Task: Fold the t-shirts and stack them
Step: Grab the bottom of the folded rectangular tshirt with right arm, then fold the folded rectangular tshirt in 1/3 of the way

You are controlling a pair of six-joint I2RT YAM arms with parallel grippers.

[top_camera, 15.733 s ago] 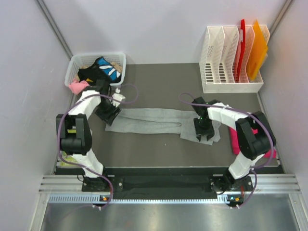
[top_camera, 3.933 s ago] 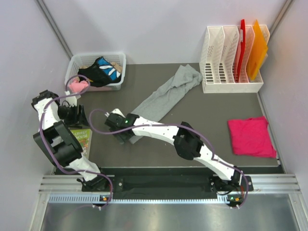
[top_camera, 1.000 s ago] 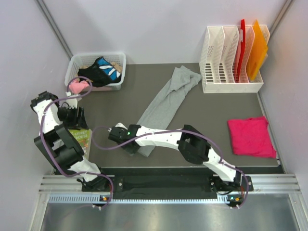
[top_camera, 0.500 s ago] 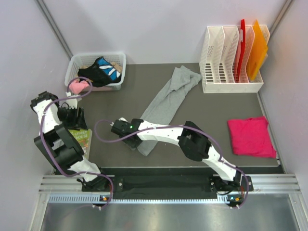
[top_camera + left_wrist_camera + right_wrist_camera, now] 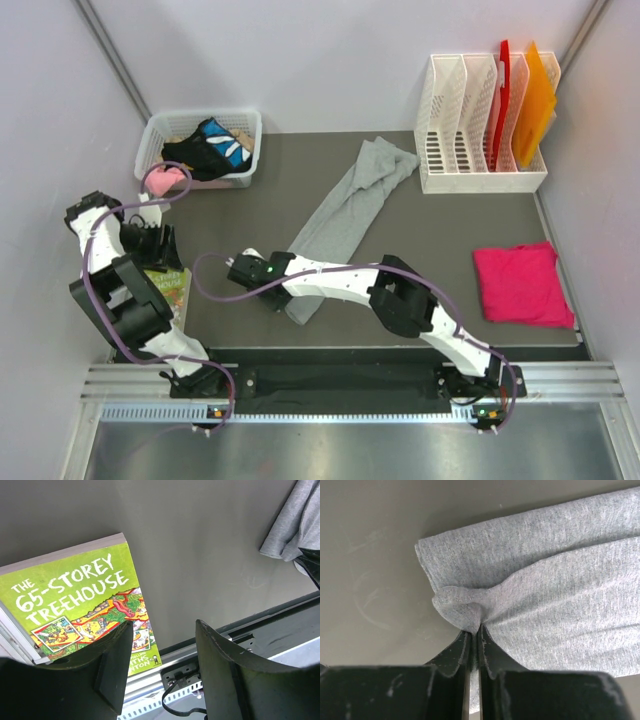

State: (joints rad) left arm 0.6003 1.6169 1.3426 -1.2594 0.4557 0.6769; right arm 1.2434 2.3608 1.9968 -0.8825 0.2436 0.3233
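The right tool [image 5: 475,630] pinches a fold of the grey t-shirt [image 5: 560,570] near the bench [image 5: 240,215] front edge. The left tool [image 5: 162,627] gapes, holding nothing, above a book [image 5: 75,600] at the left edge.

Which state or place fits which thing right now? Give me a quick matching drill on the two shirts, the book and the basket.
Things:
1. grey shirt
2. pink shirt
3. book
4. basket

Places or states:
A. white, far left corner
B. folded flat, near right side
C. lying diagonally, its near end pinched in the shut right jaws
D. green cover, at the left edge

Pairs: 1-C, 2-B, 3-D, 4-A
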